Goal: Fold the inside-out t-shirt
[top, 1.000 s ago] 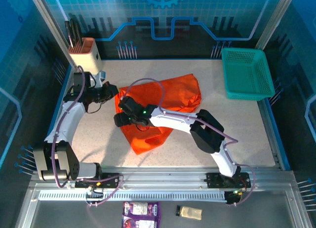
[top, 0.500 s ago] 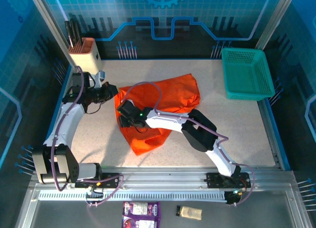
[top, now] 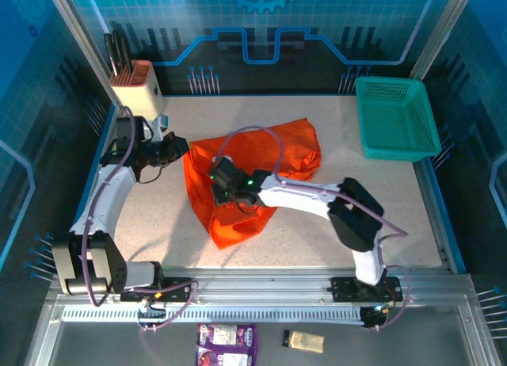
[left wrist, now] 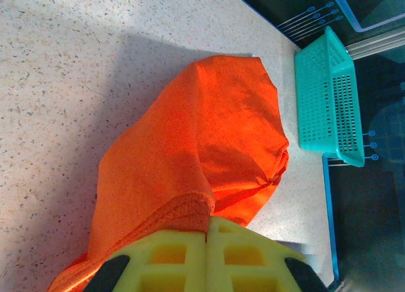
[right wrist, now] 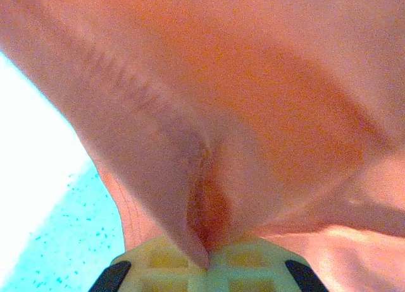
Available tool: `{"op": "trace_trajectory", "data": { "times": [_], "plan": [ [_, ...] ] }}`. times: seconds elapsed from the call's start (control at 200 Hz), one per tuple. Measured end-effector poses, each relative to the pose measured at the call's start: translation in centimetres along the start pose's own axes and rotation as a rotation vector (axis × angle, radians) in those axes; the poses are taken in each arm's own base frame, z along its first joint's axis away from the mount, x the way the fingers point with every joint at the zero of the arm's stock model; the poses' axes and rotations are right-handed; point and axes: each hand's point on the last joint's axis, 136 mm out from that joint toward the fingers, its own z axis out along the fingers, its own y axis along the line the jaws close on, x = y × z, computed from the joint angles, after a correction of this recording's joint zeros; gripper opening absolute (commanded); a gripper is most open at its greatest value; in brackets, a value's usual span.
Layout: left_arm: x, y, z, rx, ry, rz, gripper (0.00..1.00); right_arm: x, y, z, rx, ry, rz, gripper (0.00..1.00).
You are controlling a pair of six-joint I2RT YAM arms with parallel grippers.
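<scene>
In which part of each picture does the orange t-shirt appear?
Top external: orange t-shirt at picture centre, crumpled.
Left wrist: centre, running down to the bottom edge.
Right wrist: very close, across the top and right.
Shared landmark: teal mesh basket, top right in top external, right edge in left wrist.

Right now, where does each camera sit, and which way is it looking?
Top external: fixed above and behind the arms, looking down on the table; shows both arms, left gripper and right gripper on the orange t-shirt.
Left wrist: on the left arm, looking across the table toward the green basket; its yellow fingers pinch the shirt's hem.
Right wrist: on the right arm, close against the cloth; its yellow fingers pinch a fold.
Shared: top external and left wrist both show shirt and basket.
</scene>
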Motion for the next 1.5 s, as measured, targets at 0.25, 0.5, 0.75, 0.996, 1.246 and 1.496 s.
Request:
{"op": "trace_trajectory", "data": {
  "times": [0.25,0.5,0.75,0.996,1.246,1.496],
  "plan": [
    [-1.2,0.5,1.1,-0.011,-0.004,-0.027,0.00,-9.6,-8.7,-9.4,0.073,-0.182,0.077,0.00],
    [-15.9,-11.4,-2.7,0.143,-0.243,0.164,0.00,-22.7,-10.5,-16.3,0.036,-0.415,-0.023,0.00],
    [-19.5,-27.8,-16.8,0.434,-0.525,0.463,0.00,-29.4,-8.5,-27.5,0.001,-0.680,-0.146,0.00],
    [-10.5,-27.1,-13.7,0.488,-0.318,0.442,0.00,-22.8,-16.9,-27.7,0.117,-0.597,-0.046,0.00],
    [6.1,-15.6,2.5,0.275,0.238,0.253,0.00,-4.9,-34.0,-17.4,0.348,-0.163,0.384,0.00],
    [12.0,-13.6,7.0,0.192,0.380,0.253,0.04,3.4,-33.9,-13.3,0.321,0.063,0.482,0.00]
  ]
}}
